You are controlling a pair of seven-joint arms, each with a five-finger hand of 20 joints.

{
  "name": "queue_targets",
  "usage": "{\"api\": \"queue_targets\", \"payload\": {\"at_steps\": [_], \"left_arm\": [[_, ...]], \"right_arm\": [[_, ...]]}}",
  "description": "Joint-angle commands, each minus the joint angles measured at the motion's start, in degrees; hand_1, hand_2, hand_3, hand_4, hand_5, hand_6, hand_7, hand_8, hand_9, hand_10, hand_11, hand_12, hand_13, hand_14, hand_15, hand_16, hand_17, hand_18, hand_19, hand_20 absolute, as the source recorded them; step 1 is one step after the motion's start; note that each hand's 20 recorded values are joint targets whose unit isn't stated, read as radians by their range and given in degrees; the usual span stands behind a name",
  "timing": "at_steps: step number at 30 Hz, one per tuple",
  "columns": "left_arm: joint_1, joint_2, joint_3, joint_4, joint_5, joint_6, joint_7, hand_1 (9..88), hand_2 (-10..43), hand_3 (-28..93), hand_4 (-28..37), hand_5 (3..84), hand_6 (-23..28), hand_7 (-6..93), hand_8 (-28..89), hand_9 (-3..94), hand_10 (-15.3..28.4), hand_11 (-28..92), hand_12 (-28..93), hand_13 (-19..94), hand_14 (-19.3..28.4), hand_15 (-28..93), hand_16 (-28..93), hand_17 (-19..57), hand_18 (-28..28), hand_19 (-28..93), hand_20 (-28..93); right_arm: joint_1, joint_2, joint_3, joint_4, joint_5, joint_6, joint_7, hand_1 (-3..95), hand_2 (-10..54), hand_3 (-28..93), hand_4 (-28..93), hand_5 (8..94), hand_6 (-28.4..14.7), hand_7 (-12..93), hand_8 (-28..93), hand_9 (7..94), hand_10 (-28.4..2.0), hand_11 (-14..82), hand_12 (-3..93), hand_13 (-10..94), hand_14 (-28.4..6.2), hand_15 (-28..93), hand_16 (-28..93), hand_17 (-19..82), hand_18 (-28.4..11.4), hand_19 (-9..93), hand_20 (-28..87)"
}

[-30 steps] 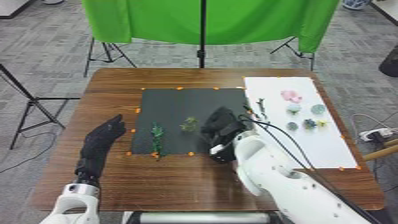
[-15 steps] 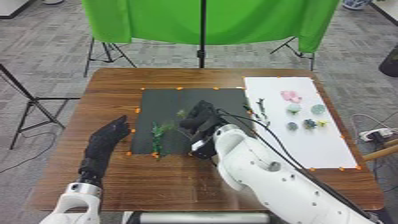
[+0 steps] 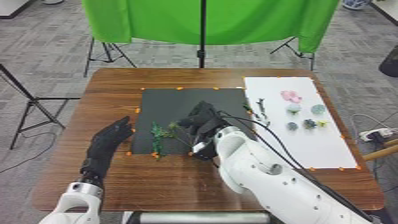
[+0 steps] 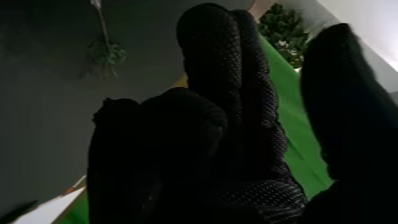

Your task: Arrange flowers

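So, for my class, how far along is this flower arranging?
Started, it seems: a leafy green stem and a smaller sprig lie on the black sheet. The right hand is over that sheet beside the sprig; whether it grips anything, I cannot tell. Remaining, probably: the pink flower and the other blooms are on the white sheet.
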Motion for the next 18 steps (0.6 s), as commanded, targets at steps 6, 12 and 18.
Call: {"api": "queue_targets", "payload": {"at_steps": [6,12,18], "left_arm": [[1.1,-0.66,-0.59,-0.03,0.49,-1.14,-1.00,24.5,-1.8,64,-25.0,40.6,3.4,7.8,-5,38.2,11.8,11,14,29,16.5,15,3,1.4,13.1,4,16],[0.4,-0.76,-0.41,0.21,0.80,-1.88,-1.19,24.4,-1.9,64,-25.0,40.6,3.5,7.8,-5,38.3,11.9,11,14,29,16.4,15,3,1.3,13.1,4,16],[1.0,-0.91,-0.81,-0.03,0.69,-1.55,-1.20,24.4,-2.0,64,-25.0,40.6,3.4,7.8,-5,38.3,11.8,11,14,29,16.5,15,3,1.3,13.1,4,16]], "right_arm": [[-4.2,5.6,2.2,-4.9,-3.7,-9.2,0.1,25.4,2.0,60,-13,79.8,-2.8,18,-6,87.4,-13.9,34.9,27.8,88,-5.4,61,34,64,-14.8,93,60],[-5.3,5.3,0.9,-4.6,-3.1,-10.9,-0.1,25.5,6.1,58,-13,79.6,-3.4,16,-7,87.5,-14.6,34.3,28.1,88,-5.6,61,34,64,-15.0,93,60],[-7.0,7.0,0.5,-7.3,-2.8,-11.7,-0.1,25.3,7.5,58,-13,79.5,-3.2,15,-6,87.5,-14.8,34.1,28.3,88,-5.7,61,34,63,-15.1,93,60]]}}
